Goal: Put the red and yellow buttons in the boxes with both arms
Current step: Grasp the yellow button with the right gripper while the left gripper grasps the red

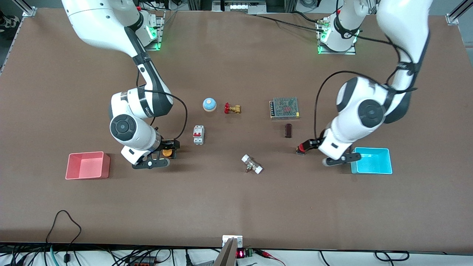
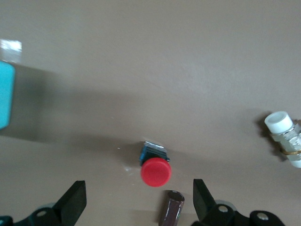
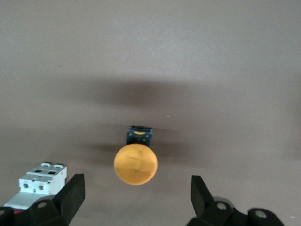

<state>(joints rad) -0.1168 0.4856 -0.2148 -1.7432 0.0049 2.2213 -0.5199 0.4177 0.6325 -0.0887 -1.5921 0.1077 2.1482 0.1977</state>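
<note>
The yellow button [image 1: 167,152] stands on the table between the pink box [image 1: 87,165] and a circuit breaker. My right gripper [image 1: 170,149] is open over it. In the right wrist view the yellow cap [image 3: 135,164] lies just ahead of the gap of the gripper [image 3: 136,200]. The red button [image 1: 302,148] stands beside the cyan box [image 1: 371,160], toward the right arm's end from it. My left gripper [image 1: 304,146] is open over it. In the left wrist view the red cap [image 2: 155,172] lies just ahead of the gripper [image 2: 138,207], and the cyan box [image 2: 4,94] shows at the edge.
A blue bell [image 1: 209,104], a brass valve with a red handle [image 1: 232,108], a circuit breaker [image 1: 198,135], a meshed power supply [image 1: 284,108], a dark brown cylinder [image 1: 288,130] and a white-ended fitting [image 1: 252,164] lie mid-table. The cylinder [image 2: 171,214] lies close by the red button.
</note>
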